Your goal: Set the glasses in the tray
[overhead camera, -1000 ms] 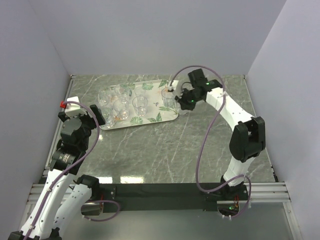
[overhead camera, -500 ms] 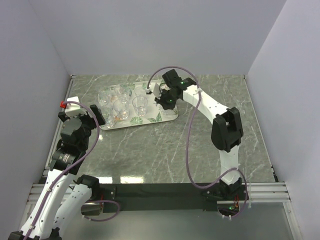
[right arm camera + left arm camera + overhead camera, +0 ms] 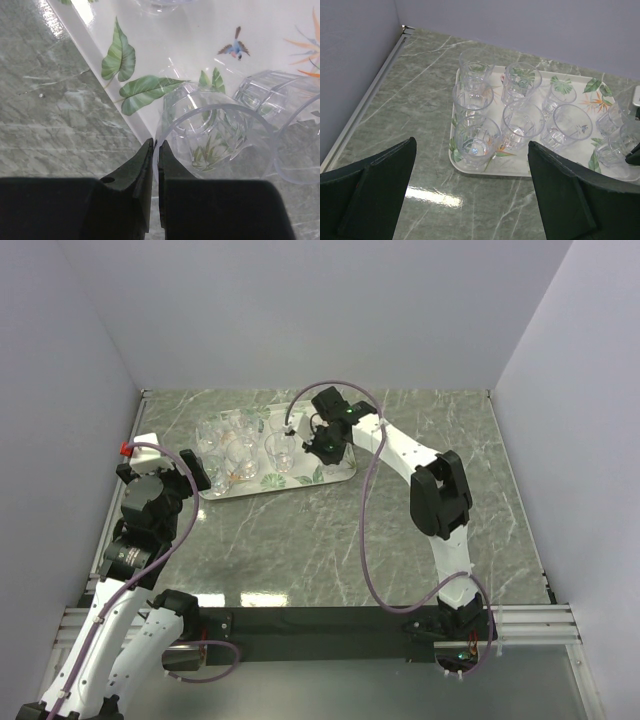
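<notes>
Right tool (image 3: 155, 145), pinched shut on a glass (image 3: 215, 135) rim, has moved left; tray (image 3: 175, 45) lies beneath it. Left tool (image 3: 470, 150) gapes wide, empty.

The glasses (image 3: 522, 120) are clear, glossy, with facets. The tray (image 3: 165, 40) is smooth white plastic, shiny, with printed leaves. The table (image 3: 420, 100) looks like polished green marble. The fingers (image 3: 380, 190) are matt black plastic.

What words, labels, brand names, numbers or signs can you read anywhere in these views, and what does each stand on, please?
None: no readable text appears in any view.
The tray carries only printed leaves, flowers and a bird, no words.
The glasses are plain and clear, with no marks.
Any markings on the arms are too small to tell.
</notes>
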{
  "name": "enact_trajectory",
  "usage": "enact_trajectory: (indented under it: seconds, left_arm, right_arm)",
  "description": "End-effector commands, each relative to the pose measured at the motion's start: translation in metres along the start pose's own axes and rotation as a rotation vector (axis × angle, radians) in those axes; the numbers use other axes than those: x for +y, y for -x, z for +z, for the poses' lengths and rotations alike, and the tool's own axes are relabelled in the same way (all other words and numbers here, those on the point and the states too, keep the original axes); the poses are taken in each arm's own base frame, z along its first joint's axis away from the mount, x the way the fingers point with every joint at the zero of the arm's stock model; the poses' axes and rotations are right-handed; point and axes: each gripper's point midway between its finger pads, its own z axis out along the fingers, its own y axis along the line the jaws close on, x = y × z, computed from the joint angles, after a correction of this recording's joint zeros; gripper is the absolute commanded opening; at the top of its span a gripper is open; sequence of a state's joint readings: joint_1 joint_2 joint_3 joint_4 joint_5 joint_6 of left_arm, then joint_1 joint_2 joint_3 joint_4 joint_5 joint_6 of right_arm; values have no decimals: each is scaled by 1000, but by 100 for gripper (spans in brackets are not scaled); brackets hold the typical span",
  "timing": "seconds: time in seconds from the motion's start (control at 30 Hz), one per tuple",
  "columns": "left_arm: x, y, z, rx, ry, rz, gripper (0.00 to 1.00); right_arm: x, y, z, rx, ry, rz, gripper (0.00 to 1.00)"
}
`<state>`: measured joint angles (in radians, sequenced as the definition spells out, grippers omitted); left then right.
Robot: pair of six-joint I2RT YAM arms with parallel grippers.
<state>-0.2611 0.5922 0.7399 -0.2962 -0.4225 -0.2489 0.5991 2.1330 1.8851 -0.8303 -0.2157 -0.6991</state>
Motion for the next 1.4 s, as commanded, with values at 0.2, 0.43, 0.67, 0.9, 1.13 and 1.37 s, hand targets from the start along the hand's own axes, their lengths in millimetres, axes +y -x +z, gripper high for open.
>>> enact_trajectory:
  seconds: [0.2,0.43,0.67,0.9,1.13,1.37]
  left_arm:
    - [-2,10,0,-40,-12,-11,99]
    - [-1,10,0,-40,-9,-11,99]
    - [-1,10,1,-41,-8,-13,99]
    - [0,9,1,-42,-3,-13,100]
    - [-4,-3,9,2,-9,1,99]
    - [-9,-11,15,38,-17,8,100]
  right_arm:
    - [-7,19,-12,-50,-65,-13,18]
    - [-8,20,-19,-54,-83,-18,29]
    - [-14,24,-73,-94,-192,-24,50]
    - [-12,13,-136,-141,-333,-12,61]
    - [-14,-20,-189,-241,-505,155,88]
    - [-22,-73,-263,-418,-646,454,94]
